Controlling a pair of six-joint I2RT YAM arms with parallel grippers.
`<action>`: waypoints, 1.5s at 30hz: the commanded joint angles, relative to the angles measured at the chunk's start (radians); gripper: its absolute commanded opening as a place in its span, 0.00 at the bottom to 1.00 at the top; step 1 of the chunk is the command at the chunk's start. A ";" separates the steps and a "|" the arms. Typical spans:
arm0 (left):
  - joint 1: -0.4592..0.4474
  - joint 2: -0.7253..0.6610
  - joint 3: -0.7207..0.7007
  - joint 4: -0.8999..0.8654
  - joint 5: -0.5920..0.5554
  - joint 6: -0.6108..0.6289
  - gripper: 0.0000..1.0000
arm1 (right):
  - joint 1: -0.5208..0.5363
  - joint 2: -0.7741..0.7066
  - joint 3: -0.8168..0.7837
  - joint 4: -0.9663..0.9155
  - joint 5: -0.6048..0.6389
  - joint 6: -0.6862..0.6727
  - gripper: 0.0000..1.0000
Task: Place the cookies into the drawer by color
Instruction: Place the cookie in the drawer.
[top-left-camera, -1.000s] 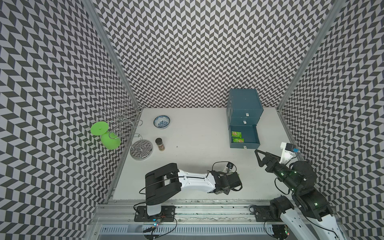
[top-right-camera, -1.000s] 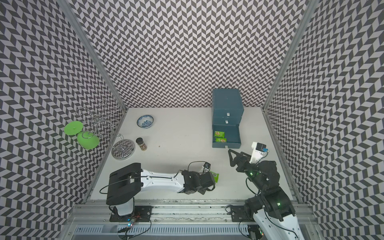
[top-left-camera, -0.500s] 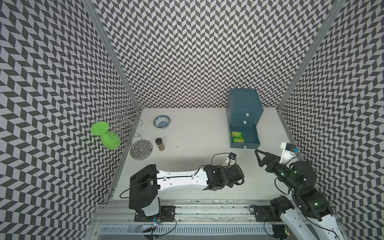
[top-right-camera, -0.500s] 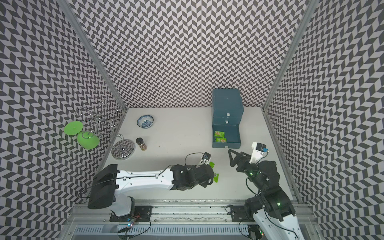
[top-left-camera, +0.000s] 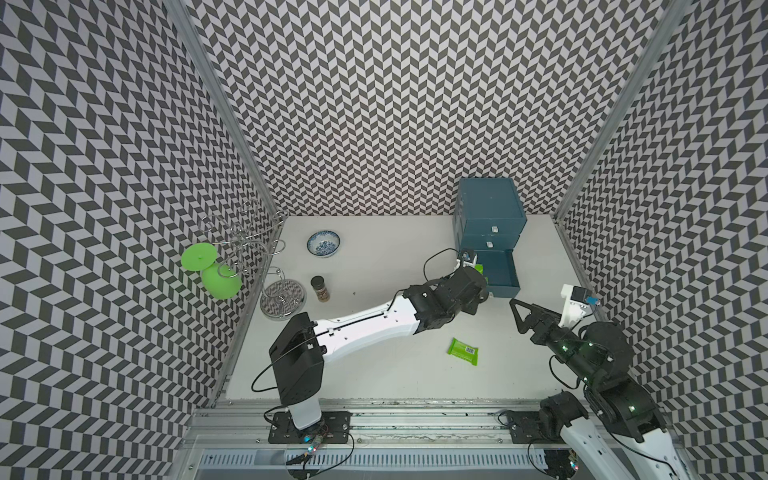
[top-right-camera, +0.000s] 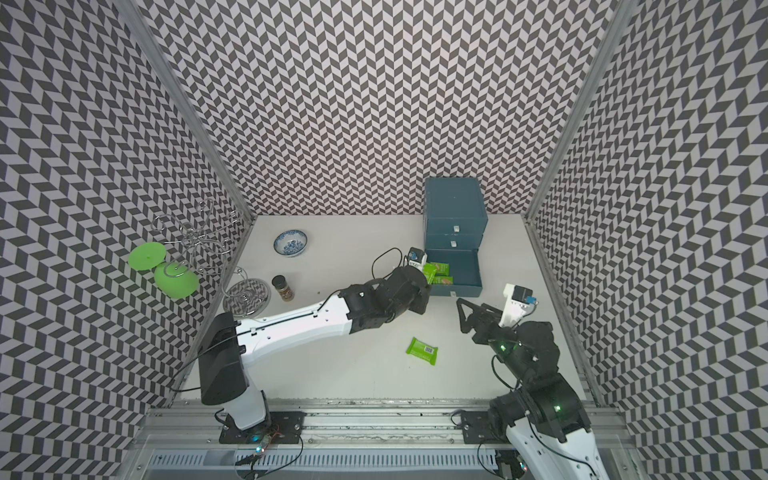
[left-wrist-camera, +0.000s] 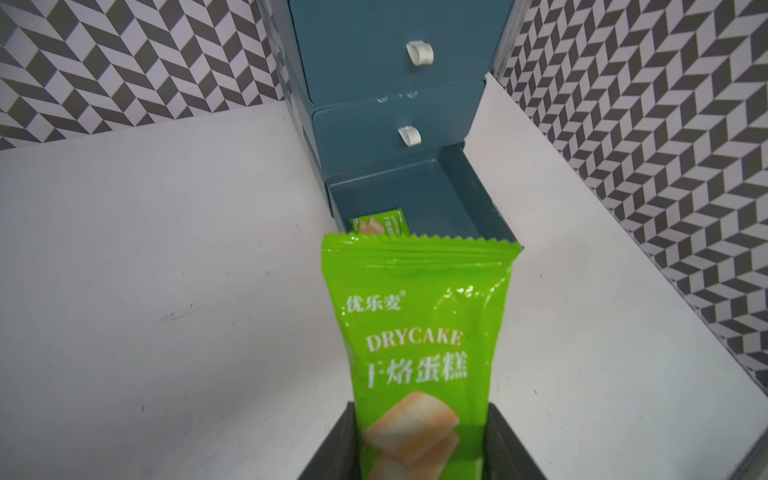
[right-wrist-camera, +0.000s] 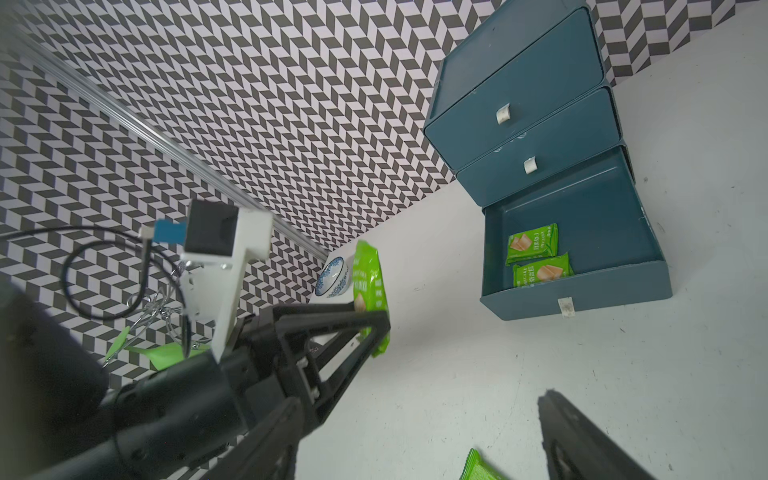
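Left fingers (left-wrist-camera: 336, 453) are clenched on one end of a bright green packet (left-wrist-camera: 415, 324) printed DRYCAKE. This held packet is carried clear of the counter (left-wrist-camera: 166, 291), its free crimped end pointing at the blue drawer unit (top-left-camera: 488, 208). It hangs close to the front corner of the unit's bottom drawer (right-wrist-camera: 602, 291) on the left arm's side; whether it has crossed the drawer wall cannot be told. The bottom drawer is pulled out, and the two drawers above it are shut. Inside lie two more green cookies side by side, an inner packet (right-wrist-camera: 532, 243) nearer the unit's body and a front packet (right-wrist-camera: 542, 270) against the front wall. A loose packet (top-left-camera: 462, 351), also green, lies flat and barcode up on the counter in front of the unit, well apart from it, between the two arms. Right fingers (right-wrist-camera: 582, 449) are spread and empty, hovering in front of the unit on the right arm's side. Across the counter from the unit stand a patterned bowl (top-left-camera: 323, 243), a brown spice jar (top-left-camera: 320, 288) and a wire rack (top-left-camera: 249, 245).
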 joint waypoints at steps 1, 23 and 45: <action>0.026 0.051 0.072 0.063 0.049 0.061 0.47 | -0.002 -0.012 0.008 0.035 0.011 -0.014 0.89; 0.099 0.468 0.424 0.154 0.045 0.257 0.48 | -0.002 -0.009 -0.007 0.044 0.019 -0.029 0.90; 0.112 0.496 0.496 0.048 0.136 0.214 0.48 | -0.002 -0.013 -0.004 0.044 0.019 -0.032 0.90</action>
